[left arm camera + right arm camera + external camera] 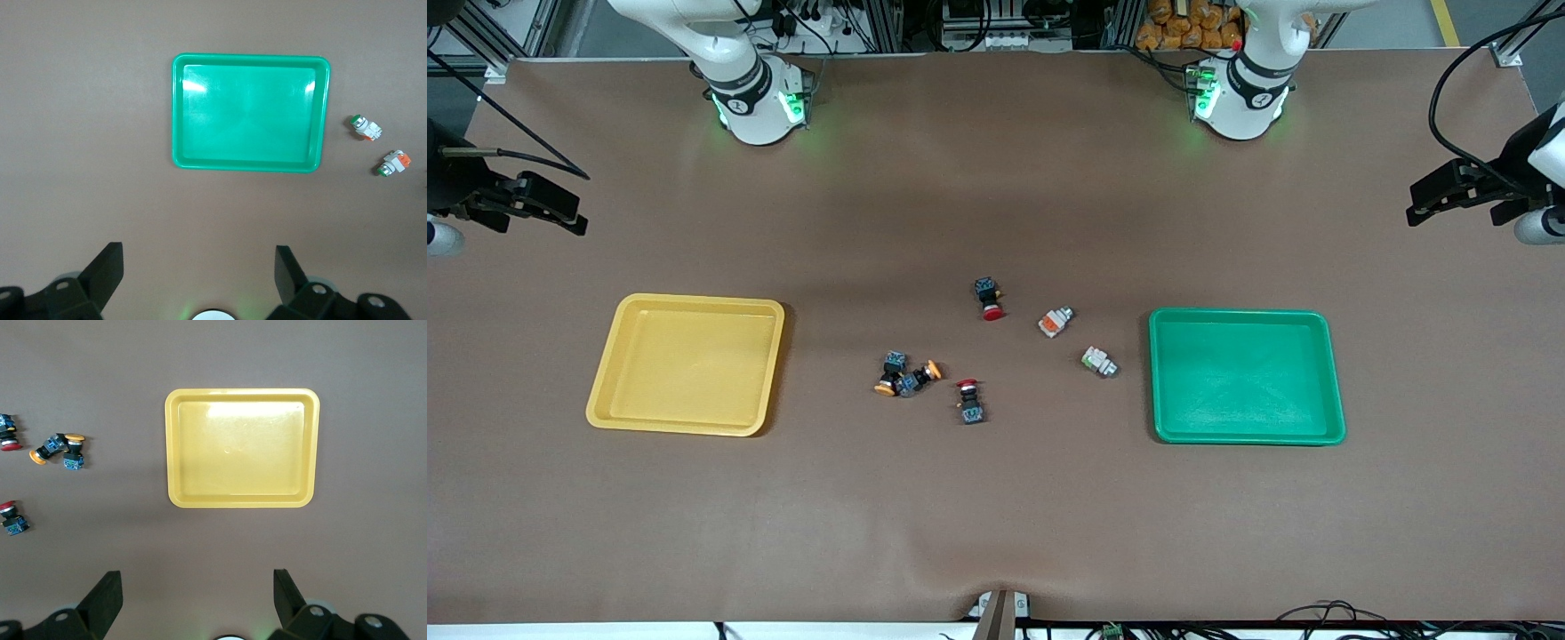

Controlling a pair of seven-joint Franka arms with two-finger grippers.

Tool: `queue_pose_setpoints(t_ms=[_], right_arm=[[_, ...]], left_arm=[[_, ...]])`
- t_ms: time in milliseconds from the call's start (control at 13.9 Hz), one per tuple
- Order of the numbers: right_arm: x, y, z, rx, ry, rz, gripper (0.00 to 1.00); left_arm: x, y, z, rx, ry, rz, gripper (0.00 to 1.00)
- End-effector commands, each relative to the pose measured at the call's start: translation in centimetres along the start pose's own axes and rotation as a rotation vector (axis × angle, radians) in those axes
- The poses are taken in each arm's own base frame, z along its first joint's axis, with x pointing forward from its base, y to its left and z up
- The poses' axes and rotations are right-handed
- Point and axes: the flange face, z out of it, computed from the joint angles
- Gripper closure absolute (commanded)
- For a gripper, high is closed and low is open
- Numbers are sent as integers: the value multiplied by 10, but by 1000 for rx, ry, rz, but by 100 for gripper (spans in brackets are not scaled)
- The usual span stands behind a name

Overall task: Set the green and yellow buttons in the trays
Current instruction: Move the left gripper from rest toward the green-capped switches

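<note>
Two black-and-blue buttons with yellow-orange caps (889, 373) (920, 377) lie touching mid-table; the right wrist view shows them too (50, 448) (72, 451). Two white buttons lie nearer the green tray (1245, 375), one with an orange face (1056, 322) and one with a green face (1099, 361); both show in the left wrist view (392, 163) (366, 128). The yellow tray (685, 364) and the green tray hold nothing. My left gripper (1421, 203) (199, 267) is open and empty, high over the left arm's end of the table. My right gripper (569, 212) (198, 587) is open and empty, high over the right arm's end.
Two black buttons with red caps lie among the others, one (989, 299) farther from the front camera and one (970, 402) nearer, beside the yellow-capped pair. The green tray (250, 112) and yellow tray (241, 447) fill the middle of their wrist views. Brown table surface surrounds everything.
</note>
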Motion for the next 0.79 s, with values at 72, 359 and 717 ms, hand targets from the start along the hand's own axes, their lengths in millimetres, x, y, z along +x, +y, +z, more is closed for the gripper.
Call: queue_pose_setpoints(t_ms=[72, 359, 717], right_arm=[[5, 6, -1, -18, -5, 22, 0], [6, 7, 1, -35, -8, 24, 0], [8, 9, 4, -35, -14, 26, 0]], left_arm=[[0, 1, -1, 21, -11, 12, 0], [5, 0, 15, 16, -46, 3, 0], [29, 17, 67, 9, -137, 11, 0]])
